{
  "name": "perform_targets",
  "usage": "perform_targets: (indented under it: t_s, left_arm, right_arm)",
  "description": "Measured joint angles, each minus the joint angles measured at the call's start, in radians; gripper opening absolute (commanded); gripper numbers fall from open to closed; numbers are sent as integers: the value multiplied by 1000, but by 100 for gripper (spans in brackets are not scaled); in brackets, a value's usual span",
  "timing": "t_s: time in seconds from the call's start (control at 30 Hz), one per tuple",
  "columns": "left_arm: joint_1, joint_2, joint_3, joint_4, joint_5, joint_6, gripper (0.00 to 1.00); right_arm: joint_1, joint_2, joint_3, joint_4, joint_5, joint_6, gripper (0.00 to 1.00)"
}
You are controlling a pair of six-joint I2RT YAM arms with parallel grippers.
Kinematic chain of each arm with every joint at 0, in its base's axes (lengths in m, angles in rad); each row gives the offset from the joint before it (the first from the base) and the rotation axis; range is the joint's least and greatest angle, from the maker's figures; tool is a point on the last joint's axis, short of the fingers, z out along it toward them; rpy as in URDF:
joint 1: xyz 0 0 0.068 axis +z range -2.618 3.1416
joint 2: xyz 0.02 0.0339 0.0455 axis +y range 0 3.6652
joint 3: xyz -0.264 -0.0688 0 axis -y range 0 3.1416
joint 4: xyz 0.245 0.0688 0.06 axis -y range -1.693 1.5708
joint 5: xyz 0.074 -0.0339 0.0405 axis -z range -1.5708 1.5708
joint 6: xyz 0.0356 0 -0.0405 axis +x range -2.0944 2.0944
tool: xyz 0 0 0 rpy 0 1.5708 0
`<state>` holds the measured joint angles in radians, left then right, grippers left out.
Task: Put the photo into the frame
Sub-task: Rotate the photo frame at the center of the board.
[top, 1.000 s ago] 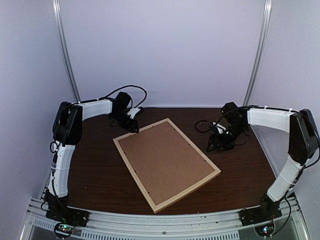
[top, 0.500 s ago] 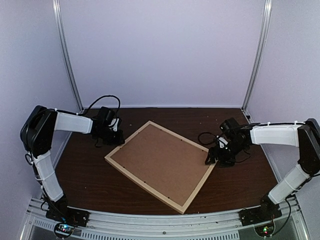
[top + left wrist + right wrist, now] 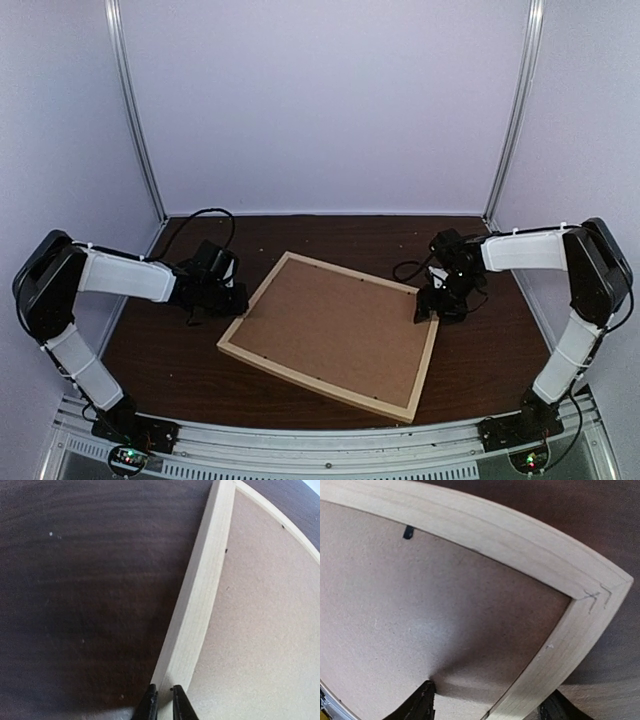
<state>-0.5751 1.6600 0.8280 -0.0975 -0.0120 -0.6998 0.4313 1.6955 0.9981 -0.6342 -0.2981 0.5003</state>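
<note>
Light-wood rectangular frame (image 3: 200,595) lies back-up, long axis far-left to near-right. Left fingers (image 3: 149,705) nearly together; right fingers (image 3: 422,702) apart, astride its rail.

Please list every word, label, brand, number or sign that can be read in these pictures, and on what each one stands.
No printed word, brand or number can be read anywhere.
Faint pencil strokes on a corner of the wooden frame, in the right wrist view: perhaps a cross, not legible as letters.
</note>
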Motion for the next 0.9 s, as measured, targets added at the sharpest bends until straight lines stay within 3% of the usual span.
perform_targets:
  t_s: [0.2,0.37,0.43,0.6,0.9]
  left_arm:
    - [-73,-111,-89,-79,66,-15,37]
    - [-129,-198,-120,-220,143,6,61]
    - [-127,-221,-94,-280,126,32,67]
    - [-90,-180,45,-362,87,109,72]
    - [97,52,293,-410,138,232,77]
  right_arm:
    - [-77,133,187,-50,17,-160,58]
    - [-109,224,311,-40,10,-273,70]
    - [-109,223,315,-37,6,-301,74]
    - [-108,150,247,-34,3,-311,73]
    - [-108,51,138,-35,-40,-286,61]
